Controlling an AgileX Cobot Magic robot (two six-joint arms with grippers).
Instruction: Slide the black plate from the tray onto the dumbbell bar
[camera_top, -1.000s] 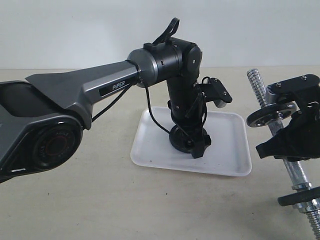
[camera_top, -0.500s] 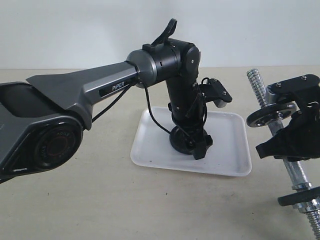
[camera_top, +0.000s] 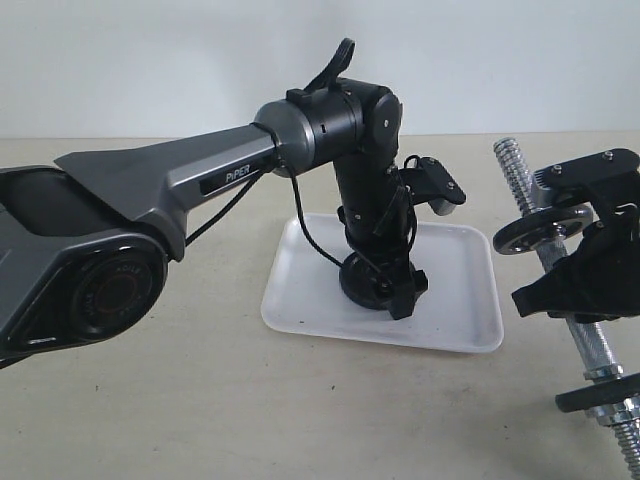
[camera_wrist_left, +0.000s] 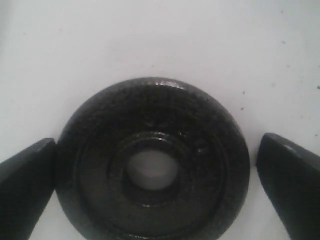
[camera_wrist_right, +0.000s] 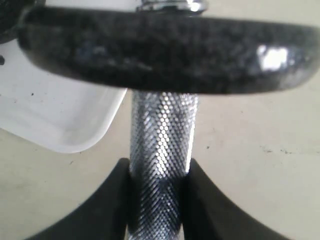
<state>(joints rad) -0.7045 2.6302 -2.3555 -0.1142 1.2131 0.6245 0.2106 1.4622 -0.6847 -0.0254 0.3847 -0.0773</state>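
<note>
The black plate (camera_wrist_left: 200, 165) lay flat on the floor of the tray (camera_top: 455, 290), near the tray's middle as the exterior camera saw it, with the white plastic showing through its central hole. The left end effector (camera_wrist_left: 156, 175) stood over it pointing down, its jaws spread wide to either side of the disc. One finger (camera_wrist_left: 30, 175) sat right at the plate's rim, though whether it touched I could not tell. The other finger stood clear of the opposite edge, so nothing was gripped.

The tray rested on the beige surface (camera_top: 200, 400). To its right, apart from it, the dumbbell bar (camera_top: 515, 170) was held tilted, its bare threaded upper end leaning toward the tray. The right end effector (camera_wrist_right: 159, 200) was clamped on the bar's knurled middle. A larger black disc (camera_top: 525, 238) sat on the bar just above that grip and another (camera_top: 600, 392) below it, near the lower threaded end.
</note>
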